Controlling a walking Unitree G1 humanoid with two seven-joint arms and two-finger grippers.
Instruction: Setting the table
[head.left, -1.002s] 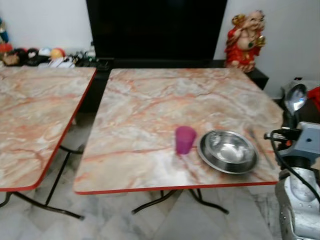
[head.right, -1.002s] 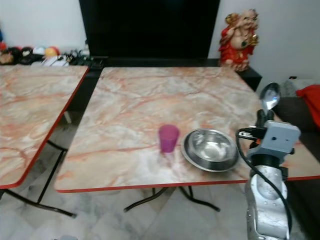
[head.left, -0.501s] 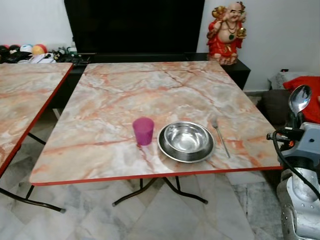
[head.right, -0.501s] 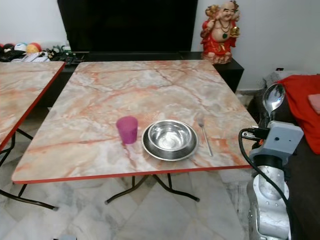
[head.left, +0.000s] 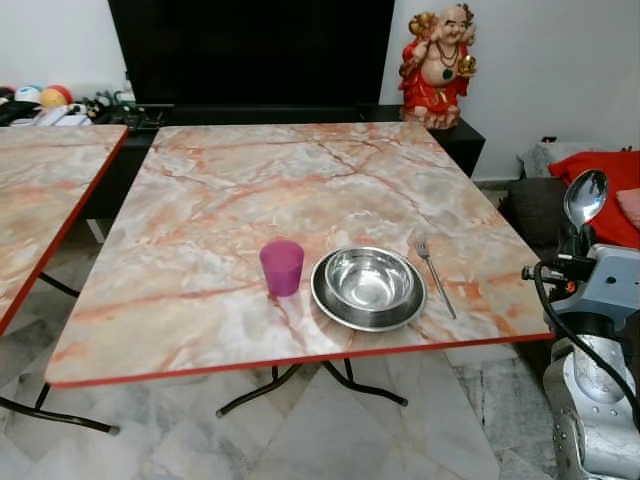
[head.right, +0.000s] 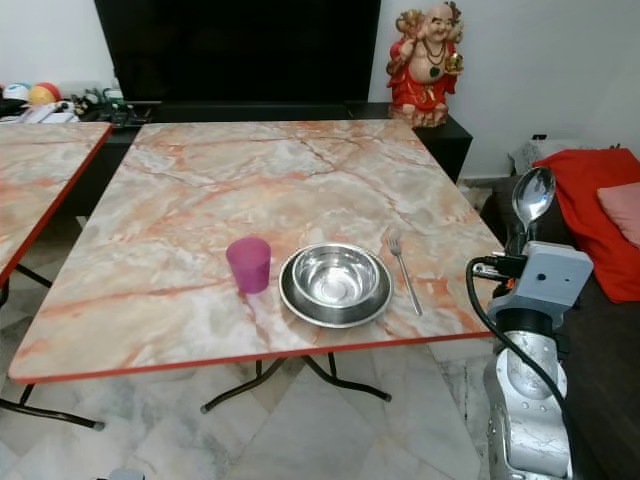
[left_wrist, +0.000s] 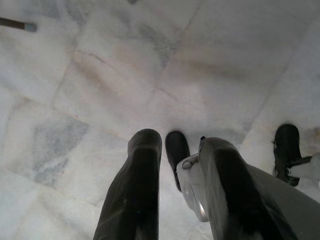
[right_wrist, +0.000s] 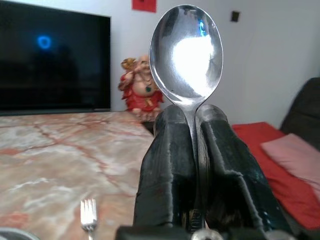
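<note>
We see our right gripper (right_wrist: 191, 150) raised off the right edge of the marble table (head.left: 300, 180), beyond its near right corner, with its two black fingers (right_wrist: 170, 165) pressed together on the handle of a spoon (head.left: 585, 197). The spoon stands upright, bowl uppermost, clear of the tabletop.

On the tabletop, toward the near edge and right of its middle, a steel bowl (head.left: 368, 288) sits with its mouth up. A purple cup (head.left: 282, 267) stands upright just beside the bowl on its left, apart from it by a narrow strip of marble. A fork (head.left: 434, 274) lies flat just beside the bowl on its right, between the bowl and the right edge, tines pointing to the far edge.

Our left gripper (left_wrist: 180, 175) hangs low over the pale tiled floor (left_wrist: 100, 75), and its fingers (left_wrist: 137, 185) stand a little apart with nothing between them.

A second marble table (head.left: 40, 190) stands to the left across a gap. Behind the far edge of our table we see a dark screen (head.left: 250, 50) on a low black cabinet, and a red figurine (head.left: 437, 65) standing at that cabinet's right end. Red cloth (head.right: 590, 210) lies on a dark seat to the right
</note>
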